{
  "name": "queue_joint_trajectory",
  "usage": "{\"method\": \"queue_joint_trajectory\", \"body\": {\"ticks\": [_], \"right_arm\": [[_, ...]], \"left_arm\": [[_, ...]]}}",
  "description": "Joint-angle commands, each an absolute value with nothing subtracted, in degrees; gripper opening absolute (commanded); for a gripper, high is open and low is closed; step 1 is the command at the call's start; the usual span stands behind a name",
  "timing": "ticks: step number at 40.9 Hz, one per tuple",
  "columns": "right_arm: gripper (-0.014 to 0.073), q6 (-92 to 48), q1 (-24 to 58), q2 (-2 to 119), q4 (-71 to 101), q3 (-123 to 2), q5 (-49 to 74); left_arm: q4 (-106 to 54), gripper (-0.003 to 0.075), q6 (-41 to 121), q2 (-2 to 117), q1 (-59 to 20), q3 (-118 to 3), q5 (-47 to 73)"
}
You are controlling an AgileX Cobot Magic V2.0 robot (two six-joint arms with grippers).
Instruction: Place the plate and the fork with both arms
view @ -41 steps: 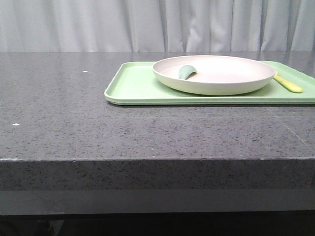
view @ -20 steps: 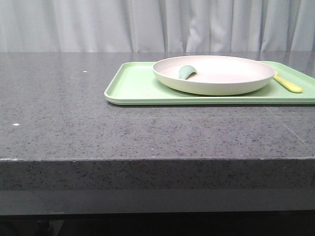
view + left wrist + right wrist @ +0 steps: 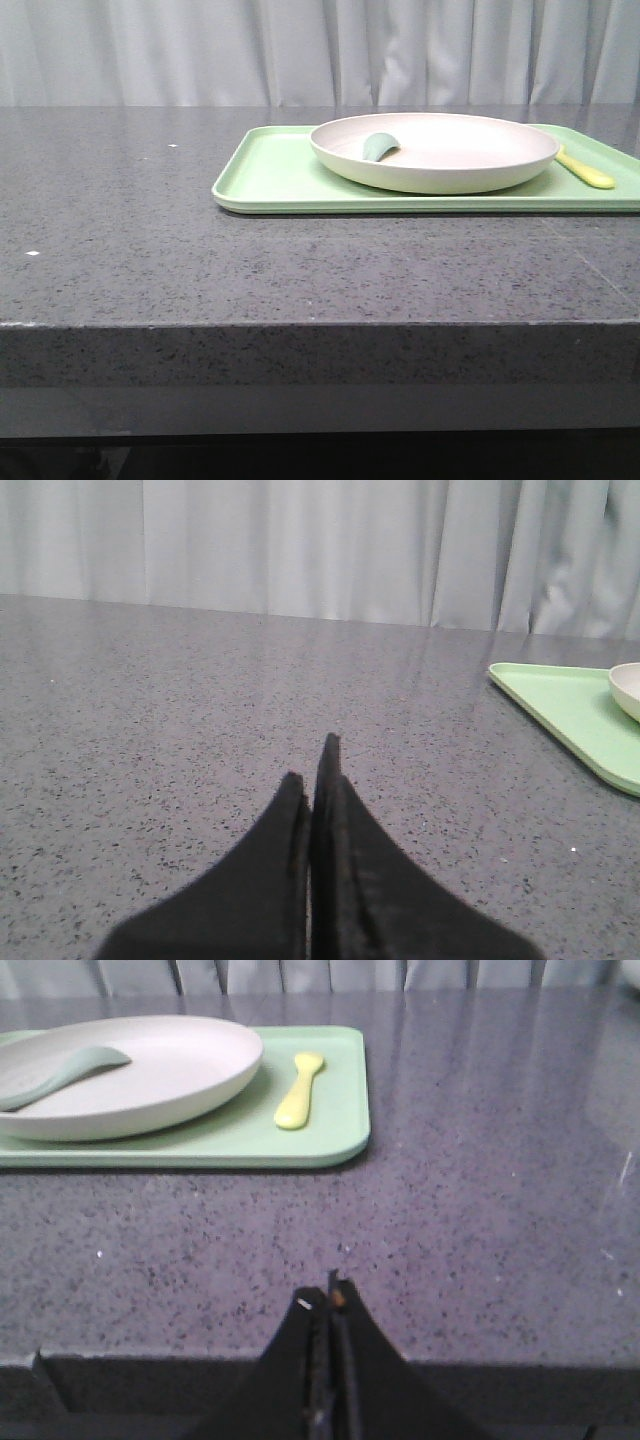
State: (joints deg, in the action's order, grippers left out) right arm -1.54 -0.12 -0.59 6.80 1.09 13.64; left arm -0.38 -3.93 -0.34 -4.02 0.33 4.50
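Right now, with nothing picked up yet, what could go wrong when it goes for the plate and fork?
The plate holds a loose teal piece; tilting the plate in a lift could send it sliding out.

The fork lies flat on the tray close beside the plate, so a gripper may bump the plate's rim or fail to get under it.

Both the left gripper and right gripper are shut and must open first.

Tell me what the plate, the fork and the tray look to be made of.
The plate: cream-white, matte, evenly coloured with a soft rounded rim, probably moulded plastic or melamine.
The fork: pale yellow, smooth, one thick rounded piece, likely plastic.
The tray: light green, flat with a raised lip and a faint sheen, also seemingly plastic.
None shows metal glint or ceramic glaze, though looks alone cannot confirm it.
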Motion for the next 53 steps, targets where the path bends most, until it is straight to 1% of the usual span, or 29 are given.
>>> {"method": "queue_joint_trajectory", "body": {"ticks": [1, 12, 53], "right_arm": [[-0.0067, -1.93, -0.29, -1.67, 6.13, 1.34, 8.31], [-0.0067, -1.93, 3.49, -1.67, 6.13, 1.34, 8.38], [-0.0067, -1.93, 3.49, -1.67, 6.13, 1.34, 8.38]], "left_arm": [[-0.85, -0.0018, -3.9, -1.49, -3.94, 0.4, -0.71], [-0.85, -0.0018, -3.9, -1.49, -3.94, 0.4, -0.71], [-0.85, -0.0018, -3.9, -1.49, -3.94, 0.4, -0.71]]}}
